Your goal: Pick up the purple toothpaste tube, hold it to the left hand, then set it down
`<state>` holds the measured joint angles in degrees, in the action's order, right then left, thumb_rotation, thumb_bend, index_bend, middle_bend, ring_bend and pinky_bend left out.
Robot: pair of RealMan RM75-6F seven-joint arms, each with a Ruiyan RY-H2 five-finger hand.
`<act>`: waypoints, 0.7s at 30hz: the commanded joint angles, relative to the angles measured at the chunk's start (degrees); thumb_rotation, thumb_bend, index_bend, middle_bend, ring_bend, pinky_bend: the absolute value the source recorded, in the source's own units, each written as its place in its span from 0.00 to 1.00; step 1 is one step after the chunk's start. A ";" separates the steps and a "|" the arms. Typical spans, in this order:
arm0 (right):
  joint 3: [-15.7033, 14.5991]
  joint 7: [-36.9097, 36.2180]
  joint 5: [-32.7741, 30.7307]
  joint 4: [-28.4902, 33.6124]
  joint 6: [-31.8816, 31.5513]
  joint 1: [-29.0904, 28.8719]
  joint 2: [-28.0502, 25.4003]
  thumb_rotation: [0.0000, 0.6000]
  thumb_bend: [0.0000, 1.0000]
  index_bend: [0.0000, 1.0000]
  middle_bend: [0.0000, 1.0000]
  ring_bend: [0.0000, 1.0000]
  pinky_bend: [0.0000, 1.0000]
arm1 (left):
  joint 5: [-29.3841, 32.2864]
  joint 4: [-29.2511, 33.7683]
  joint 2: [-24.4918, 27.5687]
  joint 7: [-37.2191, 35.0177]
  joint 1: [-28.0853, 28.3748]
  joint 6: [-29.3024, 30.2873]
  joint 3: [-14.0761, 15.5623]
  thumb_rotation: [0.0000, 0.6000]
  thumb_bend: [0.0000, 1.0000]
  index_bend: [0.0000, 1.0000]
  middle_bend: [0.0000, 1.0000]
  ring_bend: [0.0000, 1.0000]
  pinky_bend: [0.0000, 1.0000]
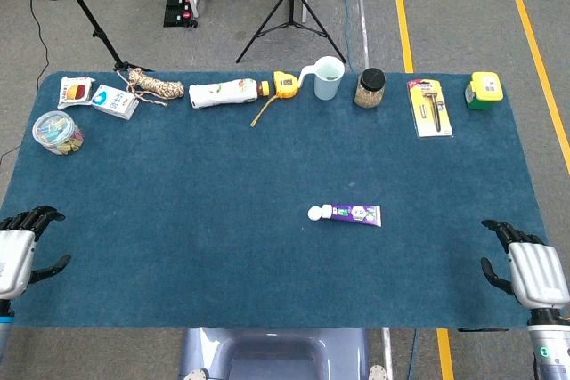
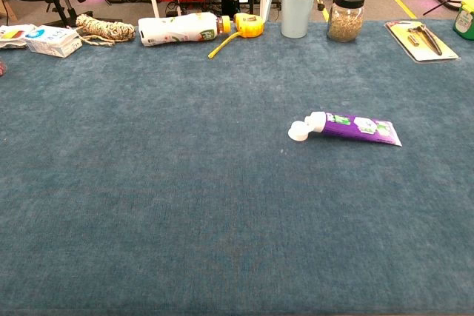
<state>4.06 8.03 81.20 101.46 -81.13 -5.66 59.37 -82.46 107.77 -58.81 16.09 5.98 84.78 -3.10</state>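
Observation:
The purple toothpaste tube [image 1: 348,214] [image 2: 352,126] lies flat on the blue table mat, right of centre, with its white cap pointing left. My left hand [image 1: 20,255] hovers over the table's front left corner, holding nothing, fingers apart. At the front right corner hovers my right hand [image 1: 530,271], also holding nothing with fingers spread. Both hands are well away from the tube. The chest view shows neither hand.
Along the far edge stand a snack packet [image 1: 75,90], a small white box [image 1: 115,101], a rope bundle [image 1: 156,86], a white bottle [image 1: 223,92], a yellow tape measure [image 1: 283,84], a pale jug [image 1: 326,77], a jar [image 1: 369,88], a razor pack [image 1: 429,107] and a green-yellow box [image 1: 484,91]. A clip tub [image 1: 57,132] sits far left.

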 commanded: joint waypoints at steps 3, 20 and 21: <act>-0.07 0.03 -0.04 0.03 0.30 -0.11 -0.07 1.00 0.44 0.22 0.29 0.41 0.39 | 0.03 -0.09 0.01 -0.01 -0.12 0.03 0.12 1.00 0.14 0.31 0.29 0.29 0.33; -0.34 -0.30 0.85 0.44 -0.72 0.40 -0.11 1.00 0.44 0.22 0.29 0.41 0.39 | -1.07 -0.11 0.82 -1.58 -0.44 1.17 -0.14 1.00 0.14 0.30 0.29 0.29 0.33; -0.37 -0.35 0.92 0.47 -0.78 0.44 -0.13 1.00 0.44 0.22 0.29 0.41 0.39 | -1.21 -0.08 0.84 -1.81 -0.43 1.09 -0.06 1.00 0.14 0.30 0.29 0.29 0.33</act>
<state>3.70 7.67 82.11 101.92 -81.92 -5.22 59.25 -83.58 107.66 -57.99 14.37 5.54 85.91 -3.20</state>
